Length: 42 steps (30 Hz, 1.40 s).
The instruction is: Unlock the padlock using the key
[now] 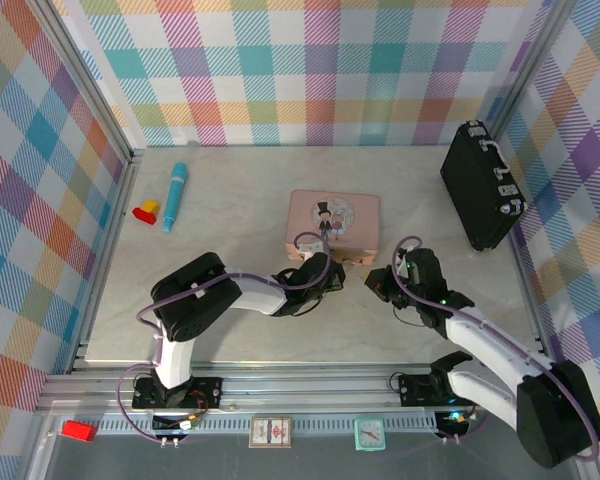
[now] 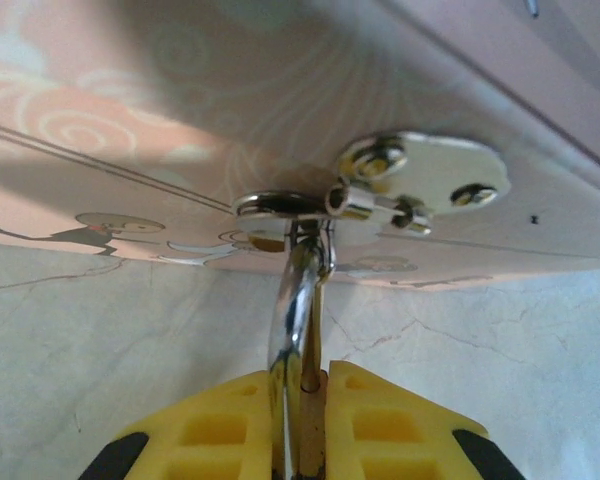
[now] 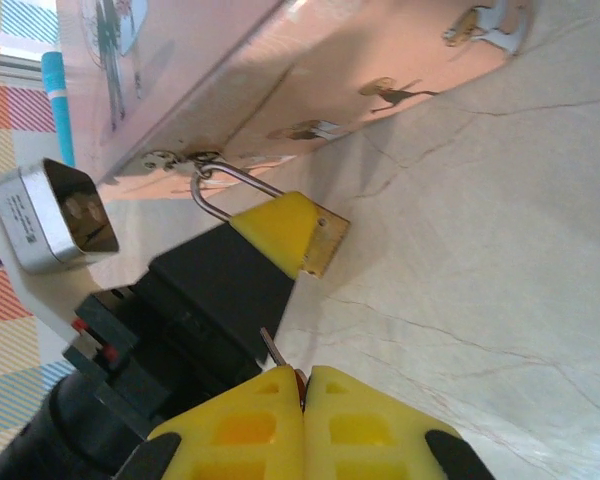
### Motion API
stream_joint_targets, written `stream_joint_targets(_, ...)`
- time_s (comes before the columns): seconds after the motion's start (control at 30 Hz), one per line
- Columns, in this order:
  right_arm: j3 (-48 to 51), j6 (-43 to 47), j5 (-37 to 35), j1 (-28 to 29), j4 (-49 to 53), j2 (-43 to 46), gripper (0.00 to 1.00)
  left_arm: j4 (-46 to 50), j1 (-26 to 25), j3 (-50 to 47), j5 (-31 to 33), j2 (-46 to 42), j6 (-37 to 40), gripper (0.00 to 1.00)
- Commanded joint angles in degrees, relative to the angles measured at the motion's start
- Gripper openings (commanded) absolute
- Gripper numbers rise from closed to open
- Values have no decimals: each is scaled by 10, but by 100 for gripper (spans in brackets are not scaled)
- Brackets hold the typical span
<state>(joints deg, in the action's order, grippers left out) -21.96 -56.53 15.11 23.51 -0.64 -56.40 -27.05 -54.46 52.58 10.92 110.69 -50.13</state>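
Note:
The small brass padlock sits pinched between the yellow fingers of my left gripper, which is shut on it. Its thin shackle runs up through the hasp on the front of the pink tin. In the right wrist view the padlock sticks out beside the left gripper's yellow finger. My right gripper is shut on the key, whose thin dark blade pokes out towards the left arm, a short way from the padlock. From above, both grippers meet at the tin's near side.
A blue tube and yellow-and-red blocks lie at the far left. A black case stands at the far right. The pink tin sits mid-table. Checkered walls enclose the table on three sides.

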Motion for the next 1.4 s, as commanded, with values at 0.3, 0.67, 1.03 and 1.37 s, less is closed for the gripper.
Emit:
stream_joint_targets(0.3,-21,-50,44,-4,-99,-102,0,113,48,15,-118,-40,-55,0)
stream_joint_targets(0.67,-36,-62,41,36,-153,-167,0,99,85,-40,-122,-82,-71,0)
stream_joint_targets(1.03,-38,-66,39,48,-171,-182,0,93,97,-73,-128,-117,-87,0)
stream_joint_targets(1.37,16,-121,17,66,-256,-166,0,63,92,-58,-189,-105,-122,0)
